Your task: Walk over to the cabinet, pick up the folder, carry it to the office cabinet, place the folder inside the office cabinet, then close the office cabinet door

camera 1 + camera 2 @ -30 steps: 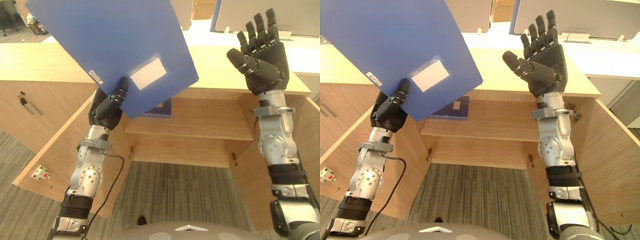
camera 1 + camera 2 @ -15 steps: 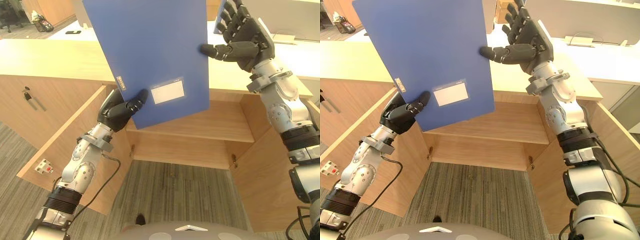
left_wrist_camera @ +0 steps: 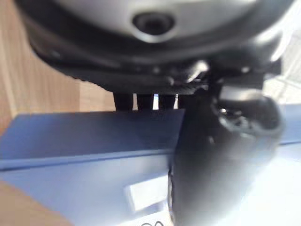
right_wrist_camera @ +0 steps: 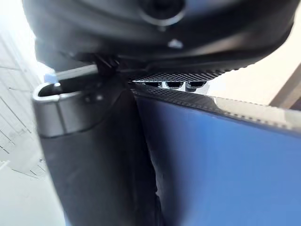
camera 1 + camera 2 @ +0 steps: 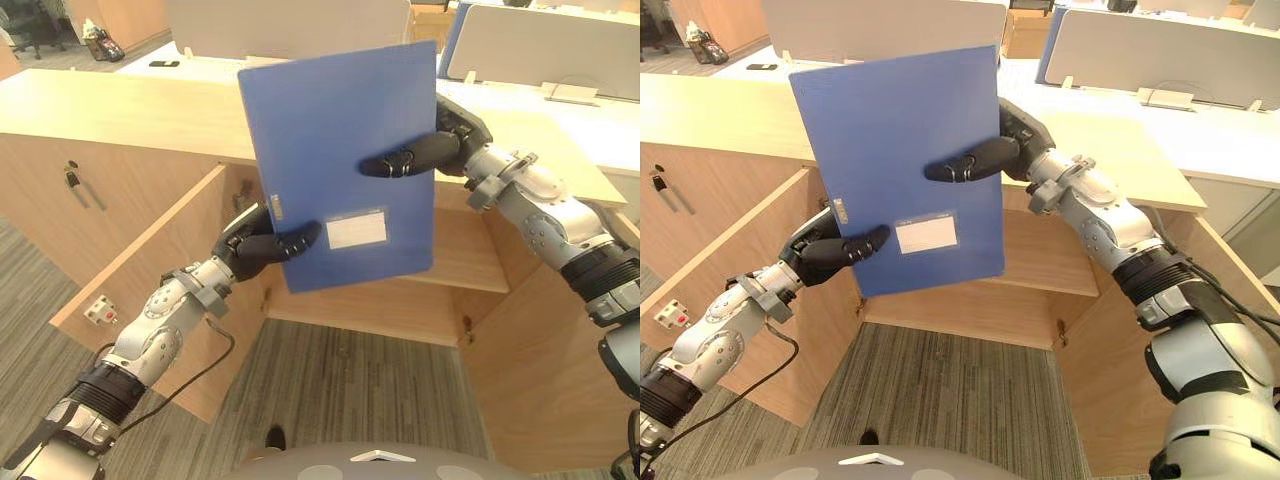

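Head stereo pair down over the open cabinet (image 5: pixel 362 306); wrist cameras tight against the blue folder (image 3: pixel 70 141).

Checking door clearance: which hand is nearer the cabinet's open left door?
Left. The left hand holds the blue folder low, beside that door; the right hand is open around its far edge.

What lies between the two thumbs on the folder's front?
The folder's bare blue cover, in the left eye view. The white label sits lower, beside the left hand's thumb, under the right hand's.
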Available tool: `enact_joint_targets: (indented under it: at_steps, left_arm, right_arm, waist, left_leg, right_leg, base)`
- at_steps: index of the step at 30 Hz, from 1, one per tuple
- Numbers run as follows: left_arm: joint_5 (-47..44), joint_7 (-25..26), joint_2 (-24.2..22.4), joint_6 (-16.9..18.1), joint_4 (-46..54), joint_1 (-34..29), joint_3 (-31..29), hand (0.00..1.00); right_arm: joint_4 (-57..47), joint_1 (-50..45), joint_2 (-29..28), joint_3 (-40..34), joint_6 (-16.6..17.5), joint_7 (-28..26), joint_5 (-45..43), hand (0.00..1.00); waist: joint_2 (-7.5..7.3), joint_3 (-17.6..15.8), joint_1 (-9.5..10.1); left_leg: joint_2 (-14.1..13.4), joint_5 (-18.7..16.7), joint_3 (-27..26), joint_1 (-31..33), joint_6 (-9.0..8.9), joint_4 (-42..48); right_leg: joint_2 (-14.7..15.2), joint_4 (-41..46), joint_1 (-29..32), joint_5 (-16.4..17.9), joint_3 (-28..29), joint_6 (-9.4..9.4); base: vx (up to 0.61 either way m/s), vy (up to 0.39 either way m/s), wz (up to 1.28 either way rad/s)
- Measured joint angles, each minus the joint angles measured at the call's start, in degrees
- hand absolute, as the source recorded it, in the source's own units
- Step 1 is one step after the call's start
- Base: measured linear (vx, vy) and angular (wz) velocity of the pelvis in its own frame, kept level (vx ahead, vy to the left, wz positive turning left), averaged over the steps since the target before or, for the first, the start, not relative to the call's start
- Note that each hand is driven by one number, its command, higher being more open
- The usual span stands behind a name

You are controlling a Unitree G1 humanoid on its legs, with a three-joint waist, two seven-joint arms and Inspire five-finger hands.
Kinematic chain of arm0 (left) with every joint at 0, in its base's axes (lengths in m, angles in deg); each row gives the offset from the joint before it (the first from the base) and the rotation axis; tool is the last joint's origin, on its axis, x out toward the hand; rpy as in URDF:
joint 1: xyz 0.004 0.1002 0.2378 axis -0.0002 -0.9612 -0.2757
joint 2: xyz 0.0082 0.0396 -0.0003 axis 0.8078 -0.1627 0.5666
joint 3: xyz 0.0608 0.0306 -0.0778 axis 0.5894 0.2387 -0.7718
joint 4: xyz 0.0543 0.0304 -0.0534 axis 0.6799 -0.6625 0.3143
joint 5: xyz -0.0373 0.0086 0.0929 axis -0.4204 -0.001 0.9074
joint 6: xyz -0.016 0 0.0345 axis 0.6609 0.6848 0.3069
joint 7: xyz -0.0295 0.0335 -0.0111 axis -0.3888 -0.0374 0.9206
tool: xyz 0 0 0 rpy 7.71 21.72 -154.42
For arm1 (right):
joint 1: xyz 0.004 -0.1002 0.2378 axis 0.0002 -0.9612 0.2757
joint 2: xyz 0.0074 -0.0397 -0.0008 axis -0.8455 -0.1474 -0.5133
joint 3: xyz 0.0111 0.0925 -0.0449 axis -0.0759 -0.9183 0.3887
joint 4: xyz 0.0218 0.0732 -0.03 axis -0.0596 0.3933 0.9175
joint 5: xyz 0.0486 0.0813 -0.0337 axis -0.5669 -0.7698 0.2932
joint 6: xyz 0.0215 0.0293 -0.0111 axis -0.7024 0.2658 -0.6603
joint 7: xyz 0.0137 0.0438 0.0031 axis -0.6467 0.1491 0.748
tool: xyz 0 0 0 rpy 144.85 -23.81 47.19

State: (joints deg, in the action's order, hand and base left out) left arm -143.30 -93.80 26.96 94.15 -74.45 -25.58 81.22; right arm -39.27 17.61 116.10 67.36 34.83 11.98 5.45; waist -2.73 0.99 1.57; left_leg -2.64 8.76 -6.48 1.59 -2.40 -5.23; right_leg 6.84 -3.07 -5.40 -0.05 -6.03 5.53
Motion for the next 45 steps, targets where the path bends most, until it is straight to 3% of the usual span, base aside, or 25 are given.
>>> enact_joint_targets:
  at_steps: [11, 15, 18, 19, 23, 29, 35, 42, 45]
  left_arm:
    - [0.26, -1.17, -0.13, -1.19, -4.08, 0.4, 3.87, 0.0]
    - [0.66, -2.97, 1.01, -1.86, -4.11, -1.17, 5.37, 0.0]
    - [2.33, -4.56, 1.01, -2.18, -3.89, -6.31, 5.64, 0.0]
    - [3.0, -5.22, 0.89, -2.46, -3.89, -8.6, 5.84, 1.0]
    - [5.1, -7.7, -0.43, -3.94, -3.89, -15.52, 5.97, 1.0]
    - [7.69, -8.42, -3.13, -4.01, -5.22, -18.46, 5.83, 1.0]
    - [16.39, -7.72, -11.91, -2.96, -19.24, -20.35, 2.91, 1.0]
    - [26.33, -0.38, -28.56, -2.01, -37.95, -19.93, -11.7, 1.0]
    - [29.84, 3.78, -34.12, -1.85, -47.97, -17.71, -21.6, 1.0]
  right_arm:
    - [-0.73, -0.89, -3.34, 1.98, -0.24, -3.6, -4.48, 0.0]
    - [-2.99, -8.77, -5.0, -1.38, -0.18, -3.47, -4.92, 0.0]
    - [-3.49, -16.11, -7.19, -1.74, -0.8, -3.1, -5.02, 0.0]
    - [-4.56, -19.88, -7.75, -2.28, -1.49, -2.98, -5.04, 0.0]
    - [-8.22, -31.06, -8.23, -3.93, -3.9, -2.49, -5.02, 0.0]
    - [-10.17, -42.03, -9.86, -7.79, -5.35, -2.53, -4.96, 0.0]
    - [-3.81, -49.46, -15.13, -9.08, -8.08, -2.51, -1.79, 0.0]
    - [11.75, -49.61, -28.82, -20.9, -9.33, -0.48, 8.15, 0.0]
    - [20.48, -48.87, -37.45, -30.07, -9.1, 4.06, 10.27, 0.0]
  waist:
    - [-0.57, 0.1, -0.08]
    - [-0.97, -0.04, 0.18]
    - [-1.26, -0.21, -0.29]
    - [-1.43, -0.31, -0.31]
    - [-1.51, -0.38, -0.38]
    - [-1.34, -0.72, -0.38]
    - [-0.13, -1.7, -1.9]
    - [0.66, -2.6, -1.67]
    - [0.88, -2.6, -1.56]
  left_leg:
    - [-0.06, -0.08, -0.13, -0.17, -0.18, 0.04]
    - [-0.05, -0.08, -0.06, -0.24, -0.18, 0.02]
    - [-0.14, -0.22, -0.14, -0.87, -0.33, 0.01]
    - [-0.17, -0.36, -0.22, -1.02, -0.51, 0.01]
    - [-0.76, -0.49, -0.38, -1.05, -0.69, 0.01]
    - [-1.13, -0.75, -0.79, -1.82, -1.05, 0.0]
    - [-1.41, -1.3, -1.08, -2.39, -1.82, 0.0]
    - [-1.05, -2.01, -1.17, -2.08, -1.64, 0.0]
    - [-0.75, -2.39, -1.1, -2.15, -1.76, 0.03]
  right_leg:
    - [-0.13, -0.06, -0.15, -0.06, 0.02, -0.07]
    - [-0.1, 0.04, -0.23, 0.02, -0.01, -0.18]
    - [-0.03, 0.07, -0.8, 0.23, 0.03, -0.44]
    - [-0.08, 0.13, -0.88, 0.4, 0.02, -0.66]
    - [-0.29, 0.14, -0.8, 0.66, 0.03, -0.99]
    - [-0.9, 1.06, -0.73, 1.18, 0.45, -1.47]
    - [-0.94, 1.66, -0.73, 2.07, 1.01, -1.35]
    - [-0.87, 1.99, -0.16, 2.74, 1.5, -1.16]
    - [-0.62, 2.06, -0.32, 2.64, 1.44, -0.9]
  base:
    - [0.0, 0.0, 0.0]
    - [-0.01, 0.0, 0.01]
    - [0.0, -0.002, -0.01]
    - [-0.01, -0.012, -0.05]
    - [-0.01, -0.011, -0.02]
    - [-0.01, -0.006, -0.04]
    - [-0.01, -0.002, -0.03]
    - [0.02, -0.002, -0.01]
    - [0.08, -0.001, 0.03]
